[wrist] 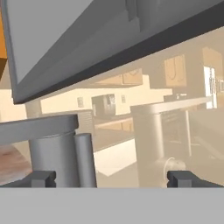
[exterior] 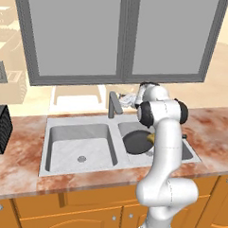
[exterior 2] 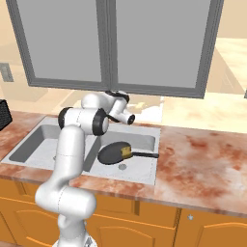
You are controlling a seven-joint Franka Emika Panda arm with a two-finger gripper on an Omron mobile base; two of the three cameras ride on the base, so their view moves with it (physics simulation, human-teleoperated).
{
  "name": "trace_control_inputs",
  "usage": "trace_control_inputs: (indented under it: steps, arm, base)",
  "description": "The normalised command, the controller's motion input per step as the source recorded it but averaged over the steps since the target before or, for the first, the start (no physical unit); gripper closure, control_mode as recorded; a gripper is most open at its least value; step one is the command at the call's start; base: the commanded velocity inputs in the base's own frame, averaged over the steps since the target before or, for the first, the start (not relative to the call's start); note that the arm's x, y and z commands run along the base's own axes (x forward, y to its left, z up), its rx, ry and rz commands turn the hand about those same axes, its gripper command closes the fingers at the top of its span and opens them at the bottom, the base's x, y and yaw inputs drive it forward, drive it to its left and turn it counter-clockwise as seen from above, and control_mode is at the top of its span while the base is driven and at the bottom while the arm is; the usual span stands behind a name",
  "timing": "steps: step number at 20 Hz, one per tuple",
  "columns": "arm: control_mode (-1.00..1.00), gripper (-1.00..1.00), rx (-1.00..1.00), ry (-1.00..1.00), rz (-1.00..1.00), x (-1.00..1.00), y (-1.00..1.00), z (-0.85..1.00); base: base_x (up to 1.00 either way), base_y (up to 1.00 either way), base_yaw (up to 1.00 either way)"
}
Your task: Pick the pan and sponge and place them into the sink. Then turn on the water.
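A: What does the hand view give that the base views don't?

B: The finger tips [wrist: 43,178], one at each side of the frame, standing wide apart with nothing between them. So the gripper [wrist: 111,178] is open and empty. Just past the left tip stands the grey faucet [wrist: 61,148], seen from very close, with the window frame [wrist: 109,57] slanting above.

A: And the base views?

B: They show the basins. In the right base view the pan [exterior 2: 113,153] lies in the right bowl of the sink [exterior 2: 144,171], handle pointing right toward the counter [exterior 2: 202,164]. The sponge [exterior 2: 125,151] sits on the pan's right edge, where the handle starts.

A: The left bowl?

B: In the left base view it holds nothing but its drain [exterior: 82,158]. That view also shows the pan [exterior: 138,142] partly behind the arm, with a bit of sponge [exterior: 151,138] at its rim.

A: Where is the gripper there?

B: Up behind the sink [exterior: 50,145], near the faucet [exterior: 114,104], just under the window [exterior: 120,35].
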Motion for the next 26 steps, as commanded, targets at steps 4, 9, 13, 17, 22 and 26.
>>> trace_control_inputs:
  steps: [4,9,13,17,22,26]
  arm:
    - [-1.0,-1.0,0.11,0.0,-0.11,0.56,-0.4,-0.03]
    - [-1.0,-1.0,0.21,0.0,-0.15,0.67,-0.89,0.0]
    - [-1.0,-1.0,0.27,0.0,-0.23,0.76,-1.0,-0.03]
    - [-1.0,-1.0,0.34,0.0,-0.24,0.87,-1.0,-0.08]
    - [-1.0,-1.0,0.39,0.0,-0.21,0.84,-1.0,-0.23]
    - [-1.0,-1.0,0.4,0.0,-0.2,0.82,-1.0,-0.38]
  base:
    - [0.0,0.0,0.0]
    - [0.0,0.0,0.0]
    - [0.0,0.0,0.0]
    - [0.0,0.0,0.0]
    - [0.0,0.0,0.0]
    - [0.0,0.0,0.0]
